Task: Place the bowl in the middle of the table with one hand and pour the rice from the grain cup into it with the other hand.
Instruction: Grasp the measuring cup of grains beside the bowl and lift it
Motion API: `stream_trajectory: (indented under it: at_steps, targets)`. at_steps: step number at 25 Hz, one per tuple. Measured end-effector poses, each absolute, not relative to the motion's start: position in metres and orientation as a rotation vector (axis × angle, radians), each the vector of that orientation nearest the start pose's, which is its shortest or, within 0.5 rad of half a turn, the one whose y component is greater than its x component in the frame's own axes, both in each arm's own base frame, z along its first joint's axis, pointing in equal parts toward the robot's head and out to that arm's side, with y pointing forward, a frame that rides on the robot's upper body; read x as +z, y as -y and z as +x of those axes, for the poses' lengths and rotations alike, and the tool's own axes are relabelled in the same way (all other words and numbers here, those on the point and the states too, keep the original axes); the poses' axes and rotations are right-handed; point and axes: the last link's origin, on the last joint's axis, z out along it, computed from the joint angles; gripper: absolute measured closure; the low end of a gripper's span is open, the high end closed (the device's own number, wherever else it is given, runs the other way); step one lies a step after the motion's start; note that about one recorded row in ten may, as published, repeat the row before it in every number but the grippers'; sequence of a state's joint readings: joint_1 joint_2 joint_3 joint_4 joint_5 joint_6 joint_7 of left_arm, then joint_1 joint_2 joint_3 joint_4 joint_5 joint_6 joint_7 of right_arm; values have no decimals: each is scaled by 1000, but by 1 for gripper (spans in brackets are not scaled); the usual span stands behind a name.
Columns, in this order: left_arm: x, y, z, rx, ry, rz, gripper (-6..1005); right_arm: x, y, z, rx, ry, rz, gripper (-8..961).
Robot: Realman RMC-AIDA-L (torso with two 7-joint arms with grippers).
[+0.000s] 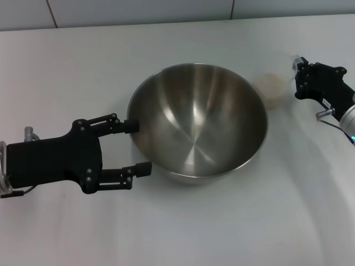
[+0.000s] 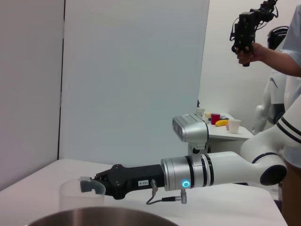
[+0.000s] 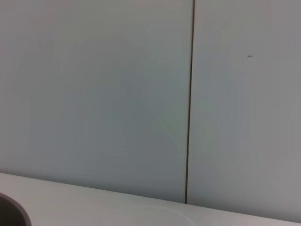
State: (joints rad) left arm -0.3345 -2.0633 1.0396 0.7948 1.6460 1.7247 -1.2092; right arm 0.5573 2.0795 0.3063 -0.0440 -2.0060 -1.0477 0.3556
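Observation:
The wide steel bowl (image 1: 199, 119) stands upright in the middle of the white table (image 1: 222, 227). My left gripper (image 1: 138, 148) is open at its left side. One fingertip (image 1: 132, 126) is over the left rim and the other (image 1: 144, 168) hangs in the air by the lower left of the rim. Right of the bowl stands the clear grain cup (image 1: 277, 66) with pale rice (image 1: 272, 84) in its bottom. My right gripper (image 1: 297, 77) is at the cup's right wall. The left wrist view shows the right gripper (image 2: 91, 186) at the cup's (image 2: 70, 197) rim, beyond the bowl's edge (image 2: 103, 217).
The table's far edge meets a pale panelled wall (image 1: 166, 11). In the left wrist view a person (image 2: 282, 52) stands behind the right arm holding a black device. A side table (image 2: 225, 129) with cups is farther back.

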Motion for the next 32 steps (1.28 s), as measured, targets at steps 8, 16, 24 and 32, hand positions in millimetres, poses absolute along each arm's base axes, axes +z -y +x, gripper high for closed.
stream_trajectory:
  at_steps: [8, 16, 24, 32]
  targets:
    - [2, -284, -242, -918, 225, -2822, 172, -22, -350, 333, 583, -554, -1845, 898]
    - [2, -288, -244, -899, 243, -2795, 172, -19, -352, 333, 576, -543, -1844, 913]
    - [2, -289, -246, -882, 249, -2790, 172, -19, -351, 335, 574, -549, -1841, 943]
    - [2, -288, -248, -878, 254, -2790, 172, -18, -352, 330, 598, -529, -1842, 942]
